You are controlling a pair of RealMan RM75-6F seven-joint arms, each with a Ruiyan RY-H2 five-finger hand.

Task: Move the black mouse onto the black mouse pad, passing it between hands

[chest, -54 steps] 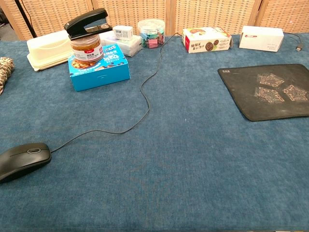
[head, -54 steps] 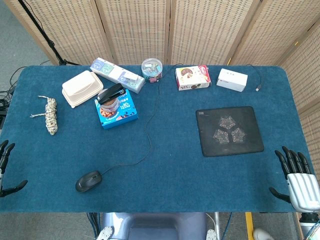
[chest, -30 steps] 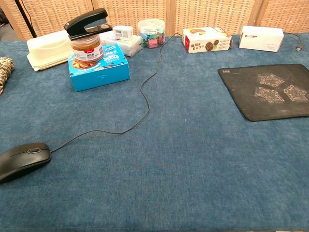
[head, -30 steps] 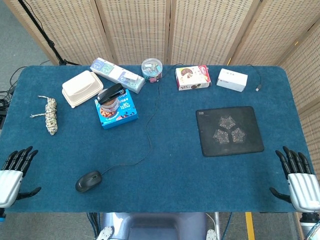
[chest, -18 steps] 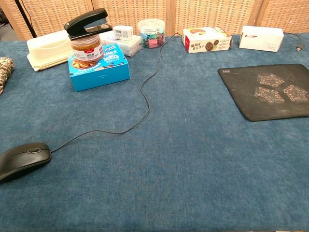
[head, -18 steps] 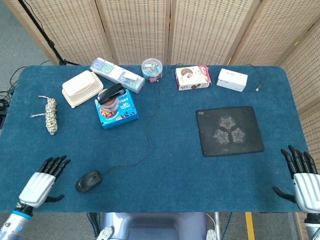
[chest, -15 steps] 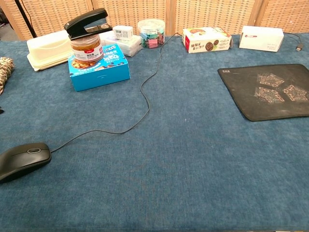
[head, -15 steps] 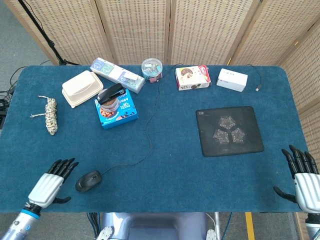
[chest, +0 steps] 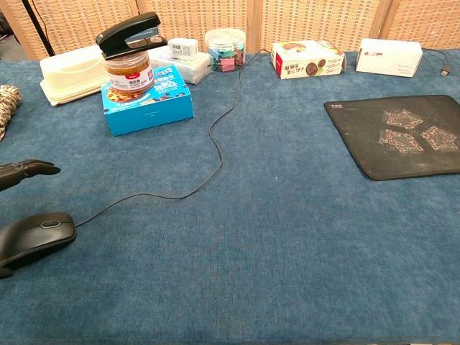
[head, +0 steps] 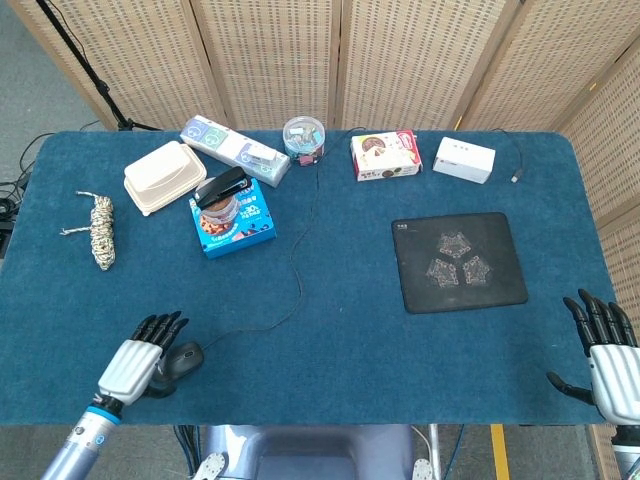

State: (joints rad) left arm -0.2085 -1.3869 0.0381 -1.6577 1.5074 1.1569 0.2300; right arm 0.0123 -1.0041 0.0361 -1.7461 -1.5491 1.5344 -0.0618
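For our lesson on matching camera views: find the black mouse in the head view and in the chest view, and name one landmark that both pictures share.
Head view: the black mouse lies near the table's front edge at lower left, partly covered by the left hand.
Chest view: the mouse sits at the far left edge, low in the picture.
Shared landmark: the mouse's cable, running back towards the clear tub of clips.

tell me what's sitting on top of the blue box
A jar with a red label stands on the blue box, and a black stapler lies across the jar's top. The jar's lid is hidden under the stapler, so its look cannot be told.
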